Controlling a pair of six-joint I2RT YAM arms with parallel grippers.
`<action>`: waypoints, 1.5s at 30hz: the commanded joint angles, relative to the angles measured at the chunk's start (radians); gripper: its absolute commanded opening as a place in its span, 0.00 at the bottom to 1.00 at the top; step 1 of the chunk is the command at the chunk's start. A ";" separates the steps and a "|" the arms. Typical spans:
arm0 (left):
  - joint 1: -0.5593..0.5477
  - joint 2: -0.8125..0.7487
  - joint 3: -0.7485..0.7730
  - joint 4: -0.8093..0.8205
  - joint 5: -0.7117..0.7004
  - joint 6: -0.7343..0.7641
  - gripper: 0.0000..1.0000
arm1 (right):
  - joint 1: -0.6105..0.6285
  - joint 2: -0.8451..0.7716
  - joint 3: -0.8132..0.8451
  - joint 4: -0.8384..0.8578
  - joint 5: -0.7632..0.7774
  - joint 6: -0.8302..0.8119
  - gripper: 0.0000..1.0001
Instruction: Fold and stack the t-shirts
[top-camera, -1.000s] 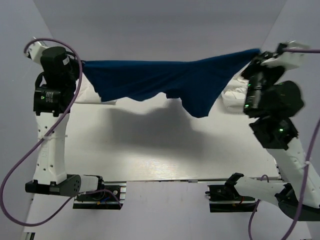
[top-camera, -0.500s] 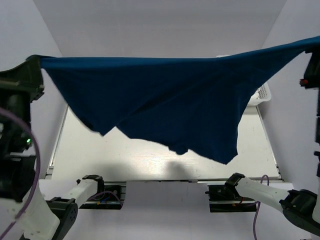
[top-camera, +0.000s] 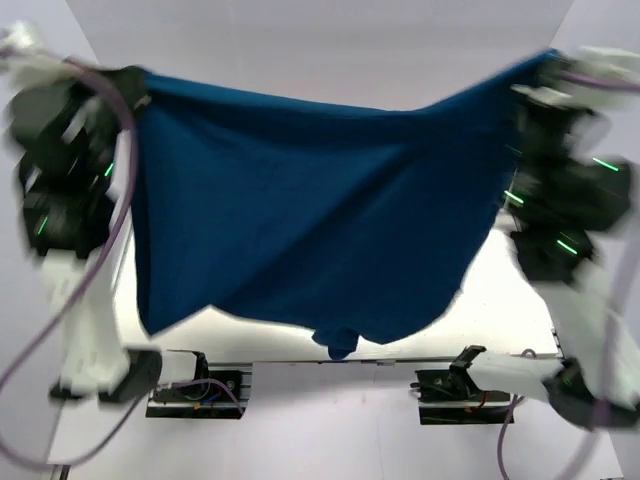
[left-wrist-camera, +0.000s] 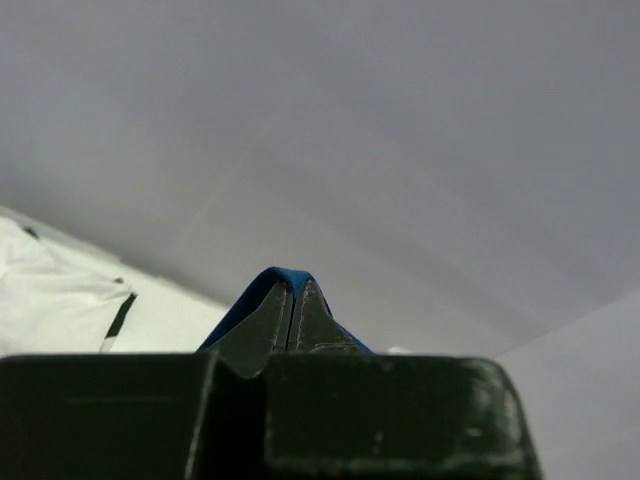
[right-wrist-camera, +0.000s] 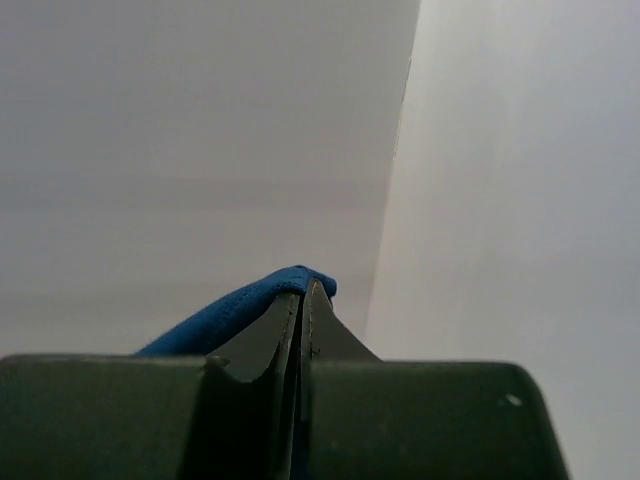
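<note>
The royal-blue t-shirt (top-camera: 310, 220) hangs spread in the air between both arms, covering most of the table in the top view. My left gripper (top-camera: 138, 82) is shut on its upper left corner; blue cloth (left-wrist-camera: 285, 277) wraps over the closed fingertips. My right gripper (top-camera: 540, 65) is shut on the upper right corner, with blue cloth (right-wrist-camera: 270, 293) over its tips. A white shirt with dark edging (left-wrist-camera: 60, 300) lies on the table in the left wrist view. The chest print does not show.
The table edge (top-camera: 520, 270) shows at the right under the shirt. Both arm bases (top-camera: 195, 385) sit at the near edge. Plain grey walls enclose the space. The basket is hidden behind the shirt.
Both arms swung the blue shirt up and toward the camera, then partway back down; it now hangs flatter, its hem near the front edge. Both arms are blurred with motion.
</note>
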 joint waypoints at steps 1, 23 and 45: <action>0.011 0.191 0.034 0.004 0.020 0.044 0.00 | -0.028 0.179 -0.005 0.324 0.099 -0.243 0.00; 0.020 0.217 -0.107 0.309 0.089 0.123 0.00 | -0.335 0.344 0.105 0.117 -0.318 0.122 0.00; -0.003 -0.442 -1.522 -0.091 0.460 0.008 1.00 | -0.328 -0.210 -0.979 -1.016 -0.389 1.334 0.57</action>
